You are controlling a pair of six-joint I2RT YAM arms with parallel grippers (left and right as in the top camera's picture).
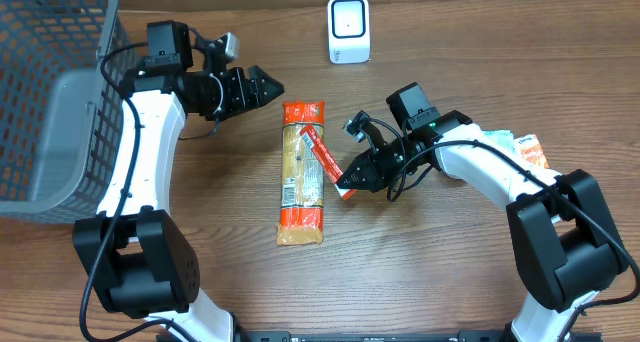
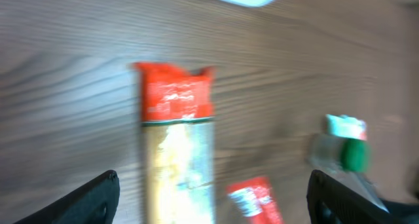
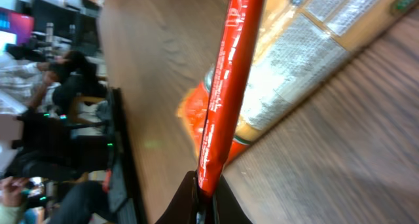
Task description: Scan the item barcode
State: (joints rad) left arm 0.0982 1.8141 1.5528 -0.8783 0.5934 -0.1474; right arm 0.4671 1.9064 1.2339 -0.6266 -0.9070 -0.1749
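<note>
A thin red packet (image 1: 325,160) lies slanted across a long yellow package with orange ends (image 1: 301,207) in the middle of the table. My right gripper (image 1: 350,182) is shut on the red packet's lower right end. The right wrist view shows that packet (image 3: 229,86) running up from the closed jaws of the right gripper (image 3: 206,201), with the yellow package (image 3: 288,73) behind it. My left gripper (image 1: 272,85) stands open just left of the package's top end, holding nothing. In its blurred wrist view the package (image 2: 177,139) and the red packet (image 2: 255,198) lie ahead of the left gripper (image 2: 215,179). The white scanner (image 1: 348,29) stands at the back.
A grey wire basket (image 1: 50,92) fills the far left. Some more packets (image 1: 522,147) lie by the right arm at the right side. Bare wooden table (image 1: 420,272) shows in front.
</note>
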